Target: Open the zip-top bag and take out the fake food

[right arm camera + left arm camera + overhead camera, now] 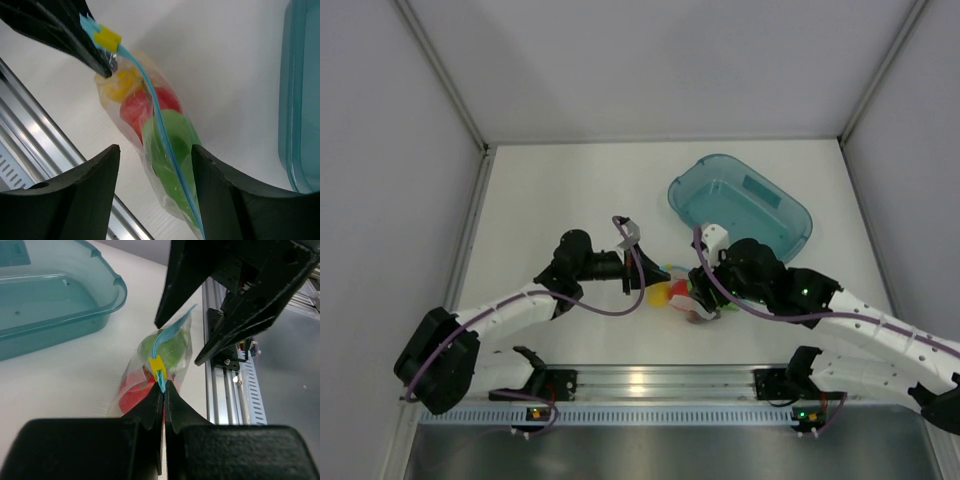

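Top external view: over the white table, near the teal tray, the zip-top bag is held up between both arms. The left gripper is pinched tight on the blue zip strip beside the yellow slider. The right gripper stands wide apart astride the bag, holding nothing. The strip appears sealed, so opening and removal both remain. The fake food sits inside: green piece, red piece, yellow piece; no maroon piece shows.

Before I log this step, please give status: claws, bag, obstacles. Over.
Left claw shut on zip-top bag by yellow slider. Right claw open around bag. Fake food inside. Teal tray apart, nothing blocking.
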Available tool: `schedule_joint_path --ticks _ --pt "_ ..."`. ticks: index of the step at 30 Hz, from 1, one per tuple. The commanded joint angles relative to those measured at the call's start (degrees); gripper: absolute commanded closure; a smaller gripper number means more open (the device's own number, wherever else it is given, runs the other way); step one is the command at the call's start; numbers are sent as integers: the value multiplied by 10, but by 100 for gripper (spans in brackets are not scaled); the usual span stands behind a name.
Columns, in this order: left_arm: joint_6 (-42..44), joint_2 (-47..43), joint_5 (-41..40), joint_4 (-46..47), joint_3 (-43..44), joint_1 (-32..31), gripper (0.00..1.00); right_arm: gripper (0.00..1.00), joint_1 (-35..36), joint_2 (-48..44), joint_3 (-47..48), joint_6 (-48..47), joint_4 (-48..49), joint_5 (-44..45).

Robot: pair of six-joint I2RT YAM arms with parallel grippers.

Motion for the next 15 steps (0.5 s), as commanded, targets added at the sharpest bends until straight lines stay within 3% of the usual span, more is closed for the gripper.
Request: schedule_joint_path --ticks 1,6,8,9,11,15 --pt "-7 -26 57 38 1 -6 100 41 8 23 54 -37 55 -26" --pt "-18 -26 78 38 4 -7 100 54 8 59 85 -68 58 -59" --pt "-20 -26 86 39 3 -8 100 66 8 67 88 -69 63 -74" --pt "-20 -27 88 39 4 -8 100 86 8 67 87 -68 67 -87" --pt "-20 -32 97 38 3 -8 100 98 8 65 80 -68 71 -96" --pt "-11 -44 94 20 7 -8 100 100 8 46 65 -69 82 -142"
